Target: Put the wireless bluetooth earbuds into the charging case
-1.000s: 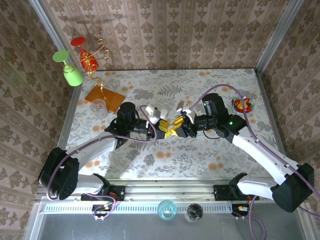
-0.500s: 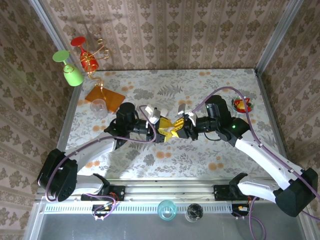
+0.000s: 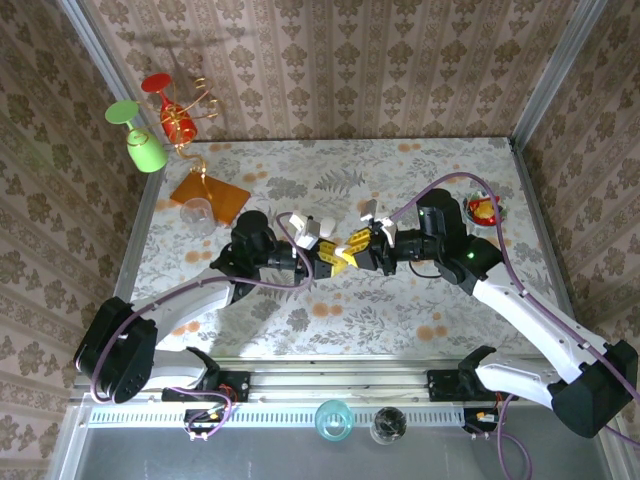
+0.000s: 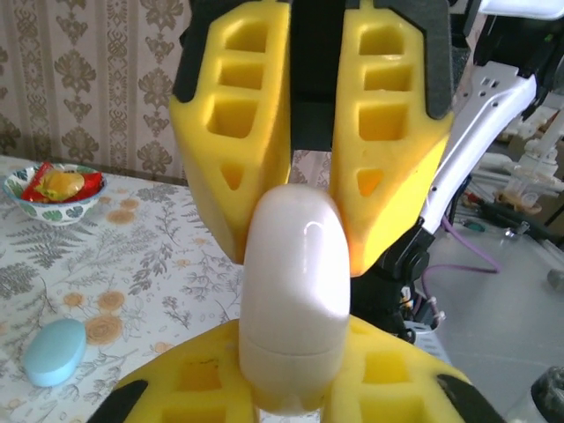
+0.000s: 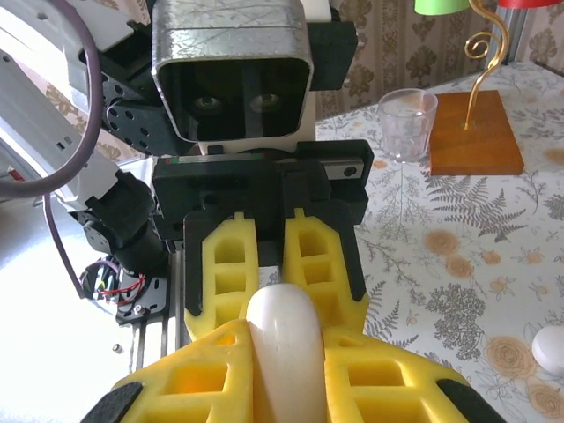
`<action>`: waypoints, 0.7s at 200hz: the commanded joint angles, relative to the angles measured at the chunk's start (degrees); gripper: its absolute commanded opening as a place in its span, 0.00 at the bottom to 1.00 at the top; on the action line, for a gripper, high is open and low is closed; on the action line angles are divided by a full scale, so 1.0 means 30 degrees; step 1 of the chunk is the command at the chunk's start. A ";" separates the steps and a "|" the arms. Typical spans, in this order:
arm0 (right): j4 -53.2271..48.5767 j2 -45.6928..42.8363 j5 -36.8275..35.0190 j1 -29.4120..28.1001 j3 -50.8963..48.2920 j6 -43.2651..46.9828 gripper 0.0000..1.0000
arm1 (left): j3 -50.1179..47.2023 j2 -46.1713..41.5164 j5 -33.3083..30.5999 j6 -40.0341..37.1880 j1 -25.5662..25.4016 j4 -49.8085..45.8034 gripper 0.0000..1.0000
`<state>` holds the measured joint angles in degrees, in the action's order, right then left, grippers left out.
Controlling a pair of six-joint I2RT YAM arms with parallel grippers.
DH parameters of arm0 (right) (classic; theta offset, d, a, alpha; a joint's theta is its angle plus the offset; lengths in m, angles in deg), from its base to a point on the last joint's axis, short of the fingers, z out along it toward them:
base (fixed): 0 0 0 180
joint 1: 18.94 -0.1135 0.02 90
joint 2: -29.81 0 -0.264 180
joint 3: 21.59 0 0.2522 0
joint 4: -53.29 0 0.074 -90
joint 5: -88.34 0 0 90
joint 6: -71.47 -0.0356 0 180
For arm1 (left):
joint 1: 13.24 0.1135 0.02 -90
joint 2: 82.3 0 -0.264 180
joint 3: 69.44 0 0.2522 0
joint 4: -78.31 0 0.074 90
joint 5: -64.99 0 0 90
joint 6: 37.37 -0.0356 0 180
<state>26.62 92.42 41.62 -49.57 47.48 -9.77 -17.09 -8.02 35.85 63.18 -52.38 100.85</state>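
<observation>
1. The charging case [image 4: 295, 282], white, rounded and closed, is held in the air above the middle of the counter [image 3: 420, 170], between the two arms. It does not lie on the surface.
2. The left end effector [image 4: 295, 357] is clenched on one end of the case, with its two yellow fingers pressing the sides.
3. The right end effector [image 5: 286, 339] comes from the opposite side and is clenched on the other end of the same case. The fingers of both arms face each other, tips close together.
4. I judge the reason for this double hold as follows: a closed case must be opened before anything goes in. One arm can steady the body while the other works the lid.
5. A thin seam runs across the case close to the left fingers. Probably the lid parts there.
6. Keeping the case raised gives both pairs of fingers free room around it, which the counter would otherwise take away.
7. Because the case is shut, I cannot tell whether the earbuds are inside it.
8. A teal case [image 4: 55, 351] lies on the counter well apart, on the side of a small bowl [image 4: 26, 204] with red and yellow things. A white rounded thing [image 5: 551, 348] lies at the edge of the right wrist view. Both seem put aside, out of the way.
9. The shell looks smooth and glossy, so it may slip if the two arms pull unevenly.
</observation>
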 commanded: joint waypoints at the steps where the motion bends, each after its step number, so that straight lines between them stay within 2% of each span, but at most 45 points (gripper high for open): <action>1: 0.0133 -0.0300 -0.0740 -0.0160 -0.0228 -0.0461 0.30 | 0.0350 0.0058 0.0164 -0.0025 0.0043 0.0705 0.05; 17: 0.0361 -0.0418 -0.1897 -0.0189 -0.0361 -0.0471 0.57 | 0.0266 0.0025 0.0134 -0.0055 0.0062 0.0769 0.05; 35: 0.0509 -0.0428 -0.3254 -0.0164 -0.0404 -0.0506 0.69 | 0.0205 -0.0004 0.0133 -0.0030 0.0066 0.0885 0.04; 56: 0.0644 -0.0318 -0.4422 -0.0007 -0.0153 -0.1329 0.71 | 0.0174 -0.0063 0.0392 -0.0190 0.0063 0.0694 0.04; 84: 0.1899 -0.0417 -0.5813 0.0684 -0.0118 -0.3352 0.71 | -0.0015 -0.0075 0.0109 -0.2034 0.0022 -0.1049 0.04; 105: 0.2009 -0.0505 -0.7034 0.1101 -0.0080 -0.4158 0.71 | -0.0603 -0.0096 -0.0128 -0.2226 0.0044 -0.0256 0.04; 140: 0.2495 -0.1213 -0.6479 0.1494 -0.0642 -0.5078 0.71 | -0.1463 -0.0020 -0.0624 -0.1215 0.0684 0.2039 0.04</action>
<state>30.71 91.59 24.53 -45.72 46.91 -21.18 -19.58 -8.02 34.06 59.00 -51.79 100.63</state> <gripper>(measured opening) 0.712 0.145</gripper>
